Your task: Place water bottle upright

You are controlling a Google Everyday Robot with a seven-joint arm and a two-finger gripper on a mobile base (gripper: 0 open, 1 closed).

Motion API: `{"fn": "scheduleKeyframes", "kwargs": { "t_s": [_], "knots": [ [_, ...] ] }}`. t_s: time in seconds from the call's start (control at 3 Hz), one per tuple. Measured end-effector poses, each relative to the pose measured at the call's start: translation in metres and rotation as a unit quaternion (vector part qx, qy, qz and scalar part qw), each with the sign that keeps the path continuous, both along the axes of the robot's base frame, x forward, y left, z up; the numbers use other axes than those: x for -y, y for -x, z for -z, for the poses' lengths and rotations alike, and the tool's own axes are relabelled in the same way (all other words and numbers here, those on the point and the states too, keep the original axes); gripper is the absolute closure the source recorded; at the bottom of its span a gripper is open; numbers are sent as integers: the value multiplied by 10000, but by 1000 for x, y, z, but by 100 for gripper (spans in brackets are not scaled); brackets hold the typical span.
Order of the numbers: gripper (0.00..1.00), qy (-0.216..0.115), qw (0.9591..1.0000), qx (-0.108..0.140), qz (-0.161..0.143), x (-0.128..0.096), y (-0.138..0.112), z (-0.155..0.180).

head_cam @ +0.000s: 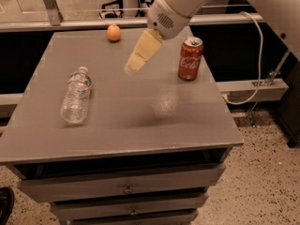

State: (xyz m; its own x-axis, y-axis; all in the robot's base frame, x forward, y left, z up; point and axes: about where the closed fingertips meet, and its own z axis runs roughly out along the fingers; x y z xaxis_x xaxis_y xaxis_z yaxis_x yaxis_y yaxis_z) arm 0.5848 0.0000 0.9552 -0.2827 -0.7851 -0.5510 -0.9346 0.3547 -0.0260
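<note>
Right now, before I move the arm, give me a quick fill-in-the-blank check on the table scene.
1. The water bottle lies on its ____ on the table.
2. The can stands ____.
3. The gripper hangs over the table between water bottle and can, touching ____.
Missing words: side; upright; nothing.

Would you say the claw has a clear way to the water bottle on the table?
Probably yes: the claw hangs over the table's middle, and nothing stands between it and the water bottle; the can and orange sit well aside.
</note>
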Motion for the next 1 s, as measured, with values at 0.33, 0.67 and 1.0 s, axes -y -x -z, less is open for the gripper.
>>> {"fn": "scheduleKeyframes", "kwargs": {
  "t_s": [0.33,0.67,1.0],
  "knots": [
    [0,-130,9997,-187,-49,-52,-19,-2],
    [0,-30,9977,-657,129,-103,-32,17],
    [0,245,9910,-1129,676,-150,-40,31]
  ]
}}
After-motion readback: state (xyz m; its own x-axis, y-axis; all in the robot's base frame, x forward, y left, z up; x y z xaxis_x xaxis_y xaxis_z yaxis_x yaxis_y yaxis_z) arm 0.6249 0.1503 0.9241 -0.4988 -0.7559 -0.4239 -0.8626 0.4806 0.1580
